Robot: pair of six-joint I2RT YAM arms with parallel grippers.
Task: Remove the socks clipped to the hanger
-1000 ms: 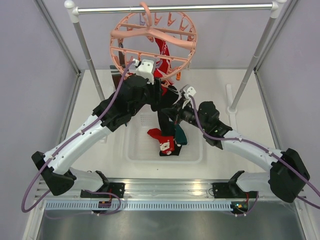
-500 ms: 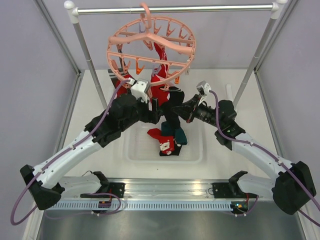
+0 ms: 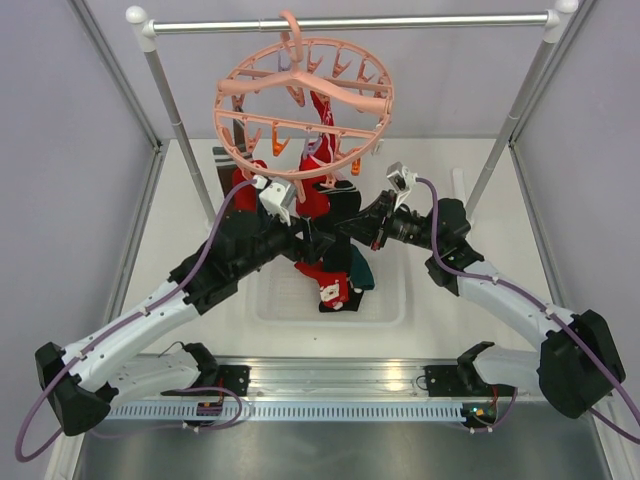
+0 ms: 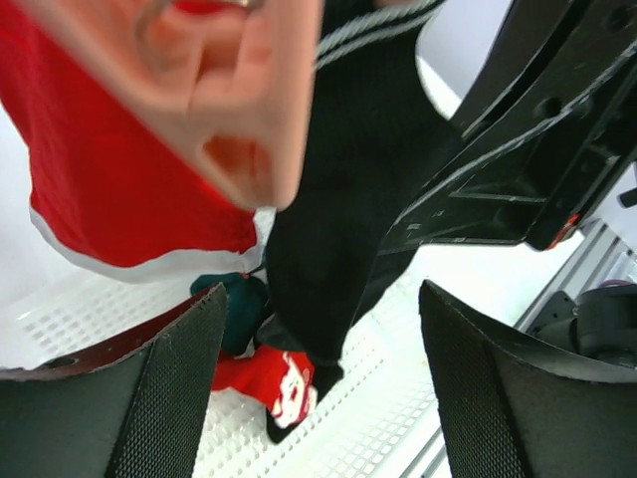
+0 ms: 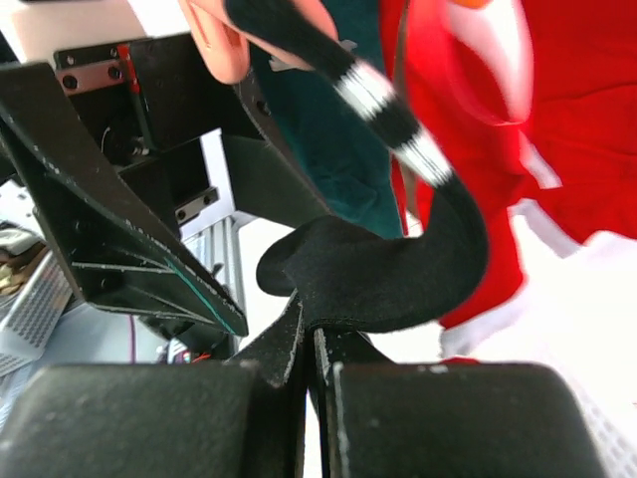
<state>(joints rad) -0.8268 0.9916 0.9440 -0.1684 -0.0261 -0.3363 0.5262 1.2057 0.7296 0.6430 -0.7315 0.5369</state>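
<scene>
The salmon-pink hanger (image 3: 300,100) hangs from the grey rail, with a red sock (image 3: 318,195) still clipped under it. My right gripper (image 5: 311,334) is shut on the lower part of a black sock with white stripes (image 5: 398,274), which still leads up to a pink clip (image 5: 214,40). In the top view the right gripper (image 3: 345,224) sits just below the ring. My left gripper (image 4: 318,398) is open and empty, and the black sock (image 4: 338,199) hangs between its fingers (image 4: 169,398) beside a red sock (image 4: 129,179). A dark teal sock (image 5: 338,129) hangs behind.
A white perforated basket (image 3: 385,300) under the hanger holds a red sock with white marks (image 3: 335,290), a teal sock (image 3: 362,275) and a black one. Grey rail posts (image 3: 175,110) stand left and right. The two wrists are close together under the ring.
My left gripper has dropped from the ring to below it. My right gripper rose slightly, still under the hanger, and holds the black sock. The hanger has hardly moved.
</scene>
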